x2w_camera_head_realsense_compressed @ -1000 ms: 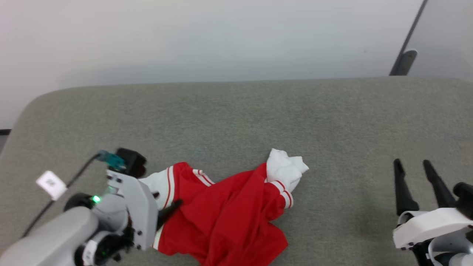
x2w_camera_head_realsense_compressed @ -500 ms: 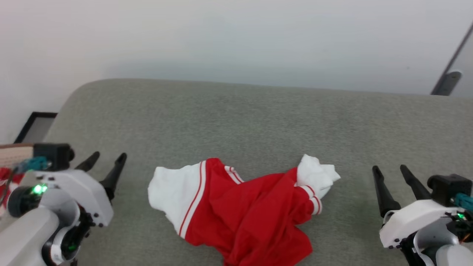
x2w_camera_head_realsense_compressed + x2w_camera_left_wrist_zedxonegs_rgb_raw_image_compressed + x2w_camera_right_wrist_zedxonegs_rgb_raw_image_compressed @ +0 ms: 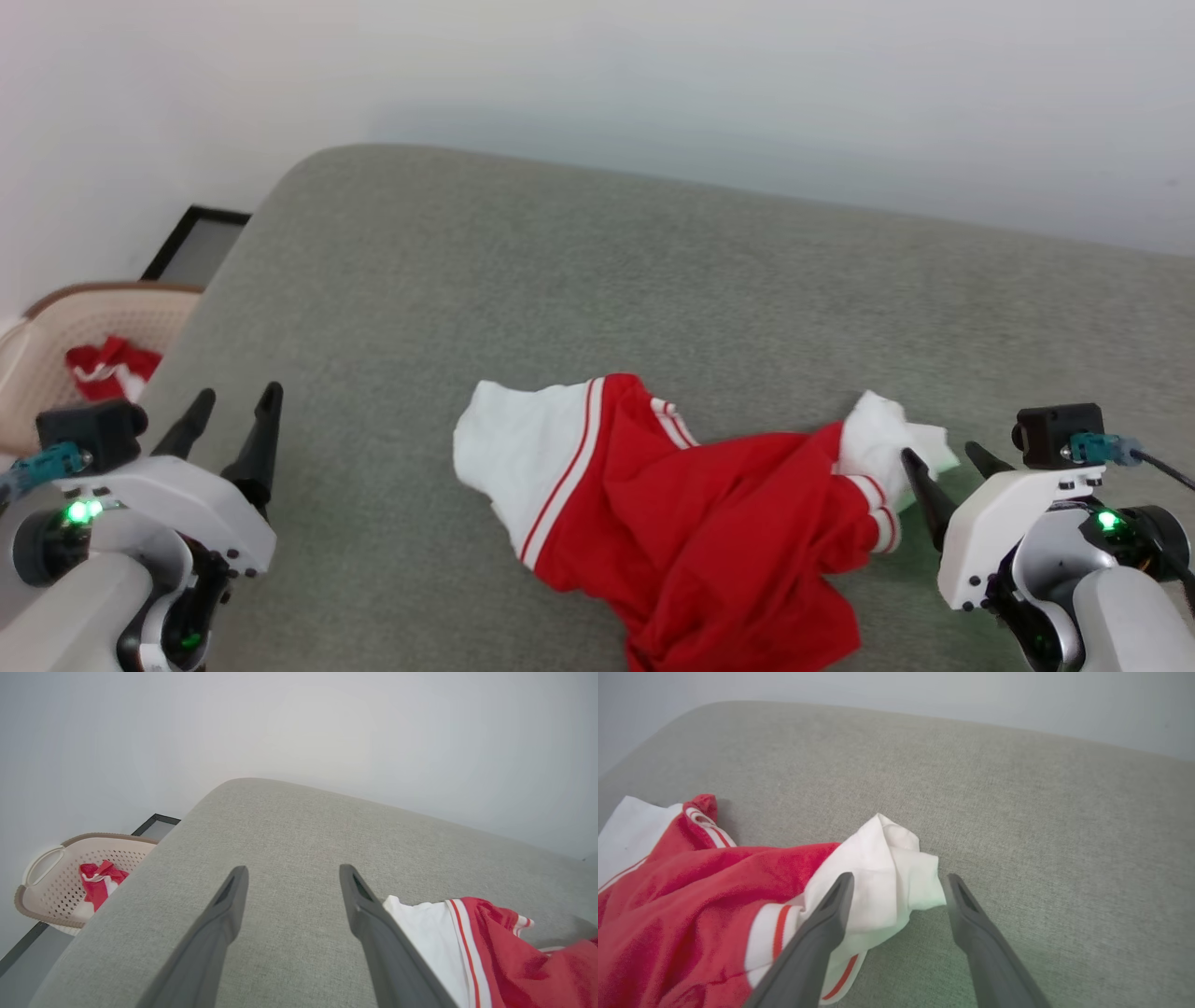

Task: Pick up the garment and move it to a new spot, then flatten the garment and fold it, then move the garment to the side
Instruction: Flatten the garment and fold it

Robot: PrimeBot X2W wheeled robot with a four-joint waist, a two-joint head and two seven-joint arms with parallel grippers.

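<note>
A: What do we see from the head?
B: Both arms low, fingers pointing up. The left gripper (image 3: pixel 240 394) is spread wide and empty, well apart from the crumpled red shirt (image 3: pixel 709 523) on the grey cushion (image 3: pixel 560 280). The right gripper (image 3: pixel 938 453), also spread, has its tips at the shirt's white sleeve (image 3: pixel 878 429). A basket (image 3: pixel 47 345) with a red cloth (image 3: pixel 107 364) stands left of the cushion.
A: From the left wrist?
B: Parted fingers over cushion, shirt to their right.
A: Right wrist?
B: Parted fingers straddle the bunched sleeve; touching, we cannot tell.
</note>
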